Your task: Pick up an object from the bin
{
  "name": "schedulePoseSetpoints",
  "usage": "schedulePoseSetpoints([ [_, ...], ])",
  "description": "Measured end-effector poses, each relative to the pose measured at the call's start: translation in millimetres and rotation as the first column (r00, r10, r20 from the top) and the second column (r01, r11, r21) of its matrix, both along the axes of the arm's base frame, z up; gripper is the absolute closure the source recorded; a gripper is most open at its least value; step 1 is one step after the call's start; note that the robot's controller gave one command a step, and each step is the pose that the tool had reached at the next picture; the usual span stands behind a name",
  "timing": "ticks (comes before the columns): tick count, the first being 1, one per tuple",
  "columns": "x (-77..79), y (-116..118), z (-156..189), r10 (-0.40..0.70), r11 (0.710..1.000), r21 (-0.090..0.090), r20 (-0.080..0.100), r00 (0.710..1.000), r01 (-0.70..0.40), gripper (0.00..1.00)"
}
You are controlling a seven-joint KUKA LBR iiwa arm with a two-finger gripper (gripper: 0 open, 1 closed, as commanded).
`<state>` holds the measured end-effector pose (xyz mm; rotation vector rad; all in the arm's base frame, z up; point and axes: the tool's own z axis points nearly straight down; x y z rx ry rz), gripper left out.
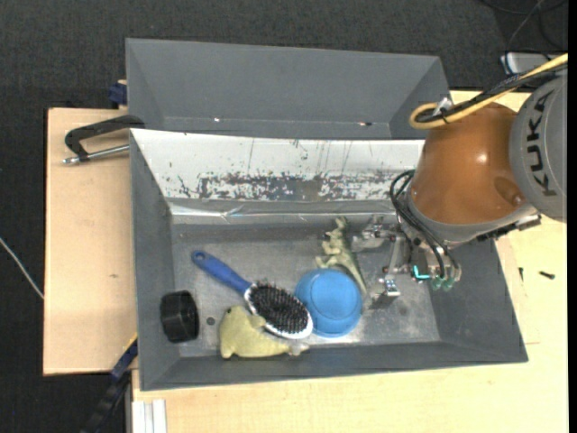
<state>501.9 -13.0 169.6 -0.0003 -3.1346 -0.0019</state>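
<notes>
Grey metal bin [153, 242], loose items along the near half of the floor. Gripper [389, 282] low in the right part, beneath orange wrist cover [464, 174], just right of blue cup [332, 303] and below-right of pale green toy figure [341, 246]. Blue cup: round, middle-right of floor, close to near wall; no long axis to record; mouth up or down not readable. Pale green toy figure: just beyond the cup, long axis running roughly from far wall toward near wall, near end leaning slightly right and meeting the cup's rim; head end not identifiable. Jaw state: cannot tell, hidden in the clutter under the cover. Contact with cup or figure: cannot tell either. Left of cup: hairbrush [270, 305], long axis diagonal, blue handle pointing up-left, white head with black bristles against the cup's left side and lying over yellowish cloth lump [243, 336]. Black round cap [178, 316] at left end of the row, apart from the brush.
</notes>
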Motion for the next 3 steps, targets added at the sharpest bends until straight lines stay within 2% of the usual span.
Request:
schedulePoseSetpoints([
  [1,53.1,-23.9,-57.5,-0.034,0.999,-0.001,0.017,0.999,0.034,0.00],
  [2,96.2,-28.9,-67.9,-0.319,0.948,0.002,0.015,0.948,0.319,0.00],
  [3,78.6,-1.2,-68.5,-0.439,0.898,0.001,0.007,0.898,0.439,0.00],
])
